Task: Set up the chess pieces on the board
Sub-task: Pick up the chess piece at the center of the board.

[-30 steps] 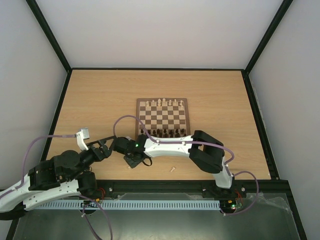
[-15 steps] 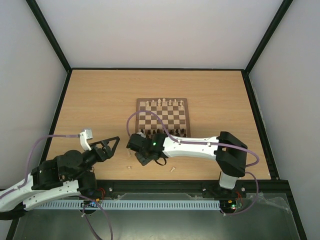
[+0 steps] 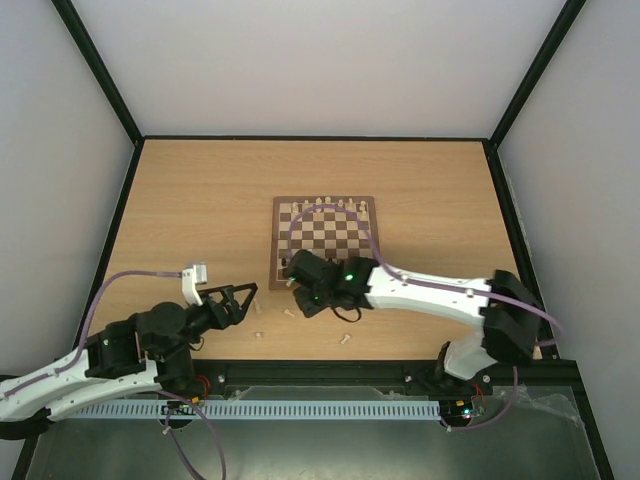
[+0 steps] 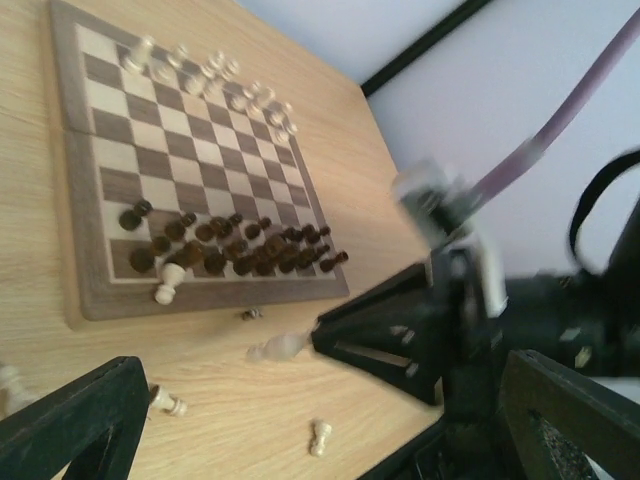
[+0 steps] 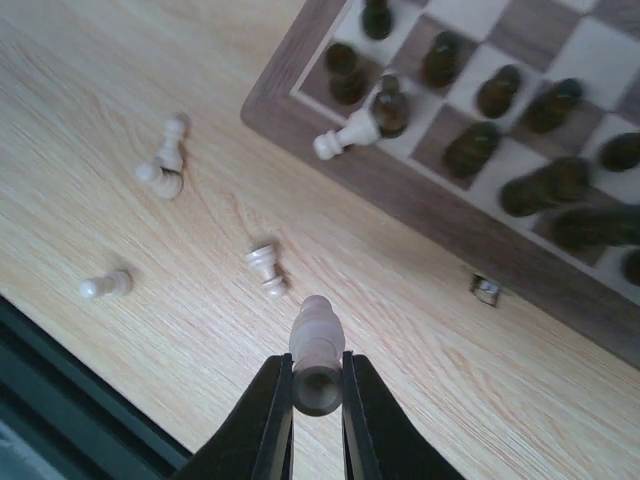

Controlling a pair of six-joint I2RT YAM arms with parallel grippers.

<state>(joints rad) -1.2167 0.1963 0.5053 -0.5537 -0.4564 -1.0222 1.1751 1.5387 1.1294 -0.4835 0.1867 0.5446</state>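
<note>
While your right arm lay stretched to the left across the table, your right gripper was low over the wood, just off the near edge of the chessboard. Its two fingers were clamped on a pale chess piece, which stood out beyond the fingertips. The metal clasp of the board's edge was a little to one side of it. Your left gripper was over the table near the front left corner of the board, with its jaws wide apart and nothing between them. On the far side of the board you had pale pieces standing, and on the near side the dark pieces stood close together. One fallen pale piece lay on its side at the near corner of the board, just beside a dark one. You had also loose pale pieces on the table in front of the board: a touching pair, a single pawn nearer the table edge, and another pawn close to the right gripper
</note>
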